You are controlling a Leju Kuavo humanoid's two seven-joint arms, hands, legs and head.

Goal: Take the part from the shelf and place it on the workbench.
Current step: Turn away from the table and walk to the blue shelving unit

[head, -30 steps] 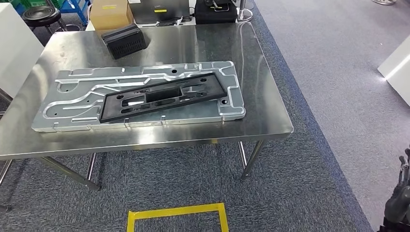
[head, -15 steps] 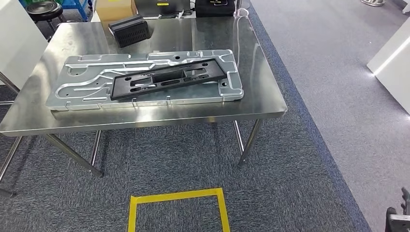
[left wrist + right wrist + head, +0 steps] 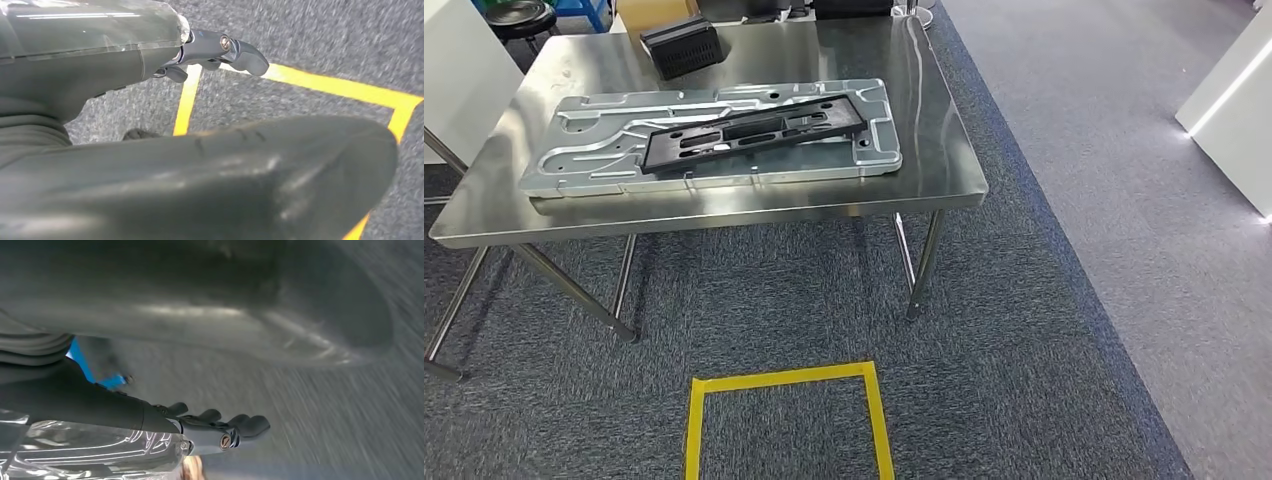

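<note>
Head view: the whole picture has slid since a second ago, so the camera is backing off; the black part (image 3: 754,132) lies on the grey metal panel (image 3: 879,150) mid-bench, workbench (image 3: 954,170), looking delivered. No writing readable.

Left wrist view: left hand (image 3: 220,50) hangs empty, fingers loosely apart, above yellow floor tape (image 3: 320,86).

Right wrist view: right hand (image 3: 220,429) empty too, fingers extended.

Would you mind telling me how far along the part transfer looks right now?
Done, it seems: a black part lies on the grey panel on the workbench, so the placing looks finished. In hand: nothing; the left hand and right hand both hang over the carpet, fingers loosely extended, holding nothing. Left: possibly nothing, unless another part must come from the shelf.
</note>
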